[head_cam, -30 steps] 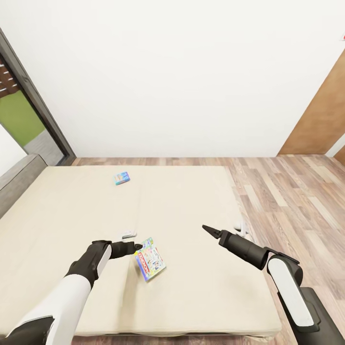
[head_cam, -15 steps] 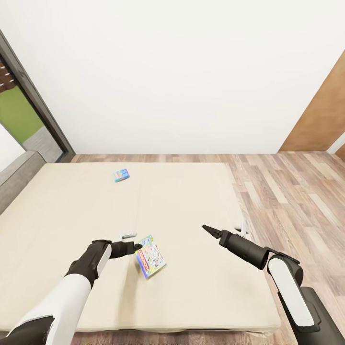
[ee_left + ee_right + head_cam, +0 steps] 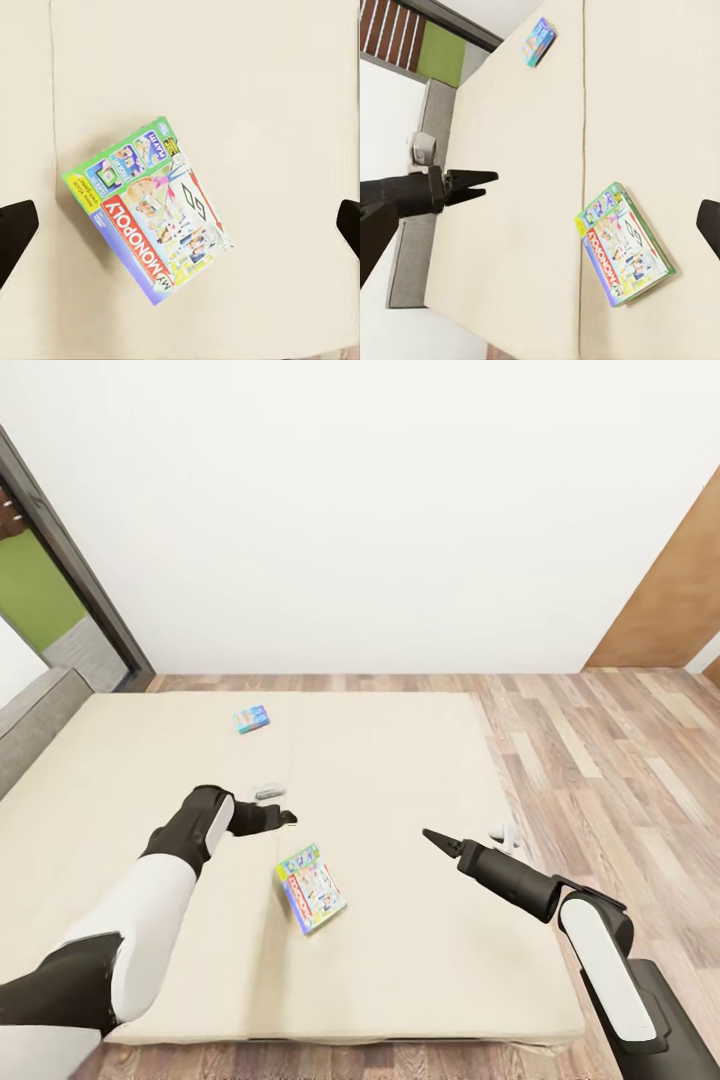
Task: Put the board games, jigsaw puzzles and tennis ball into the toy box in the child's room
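A Monopoly game box (green-edged, white busy cover) lies flat on the beige bed, just beside the seam between the two mattress halves. A much smaller blue game box lies well apart, near the bed's far edge. The left gripper hovers above the mattress, near the Monopoly box, its fingers apart and empty. The right gripper hangs over the bed's right part; its fingers are parted
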